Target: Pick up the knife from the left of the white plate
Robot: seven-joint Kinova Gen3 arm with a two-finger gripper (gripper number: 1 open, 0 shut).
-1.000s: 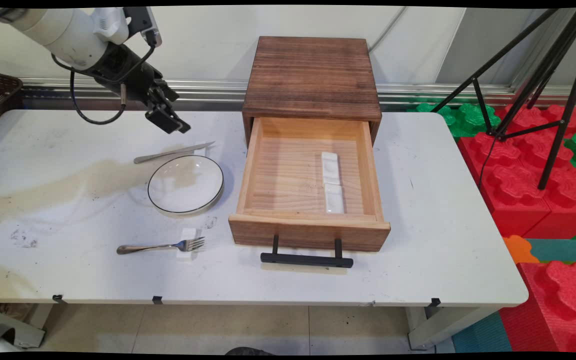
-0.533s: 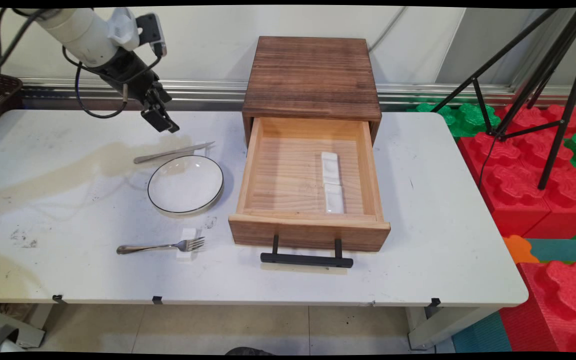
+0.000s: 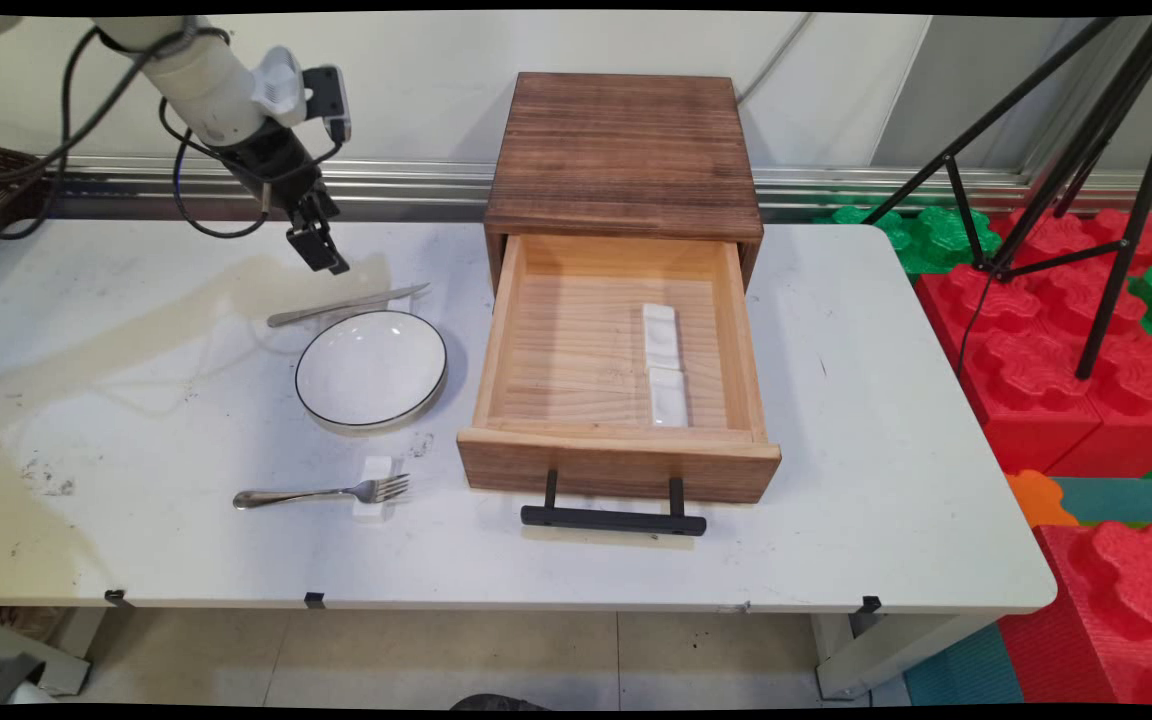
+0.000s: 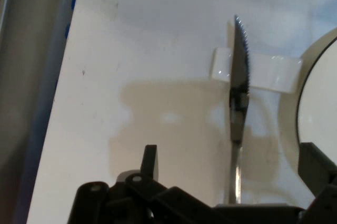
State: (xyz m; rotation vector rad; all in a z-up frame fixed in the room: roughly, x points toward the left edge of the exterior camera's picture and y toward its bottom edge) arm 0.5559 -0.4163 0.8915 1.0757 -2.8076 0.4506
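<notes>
White tabletop point(image 3: 836, 520) carries a knife point(image 3: 346, 304) just behind the plate point(image 3: 371, 368); above it hangs the hand point(image 3: 320, 248), open and empty, nothing lifted.

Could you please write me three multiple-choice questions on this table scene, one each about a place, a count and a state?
1. Where does the knife lie?
A. in the drawer
B. on the table behind the plate
C. on the plate

2. How many white rests lie inside the drawer?
A. none
B. two
C. five

3. How does the drawer stand?
A. pulled open
B. pushed shut
C. taken out and turned over

Answers: 1 B, the main view shows the knife just past the plate's far rim; 2 B, two white rests lie end to end on the drawer's floor; 3 A, its inside shows and its handle juts toward the near edge.
</notes>
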